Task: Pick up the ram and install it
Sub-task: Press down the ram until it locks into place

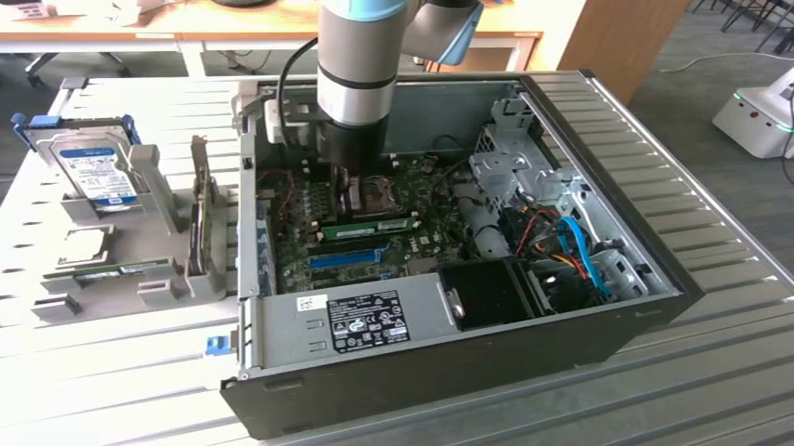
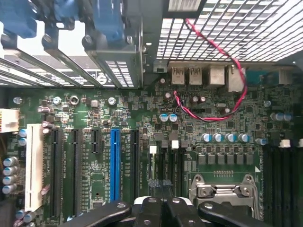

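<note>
We are at the install step, we think. The gripper (image 1: 360, 197) is down inside the computer case (image 1: 645, 316), over the motherboard (image 1: 422, 246), in the middle of the frame. Its jaws are pressed together, with nothing clearly between them in the wrist view (image 2: 158, 204). The ram (image 1: 368, 226) sits on the board just under the gripper, above the blue slot (image 1: 344, 257). We cannot tell if they touch. This step calls for a straight, gentle push. The case also holds blue cables (image 1: 583, 246). At the left of the frame, a gray holder (image 1: 162, 290) holds a hard drive (image 1: 97, 167) and another green stick (image 1: 118, 270).
</note>
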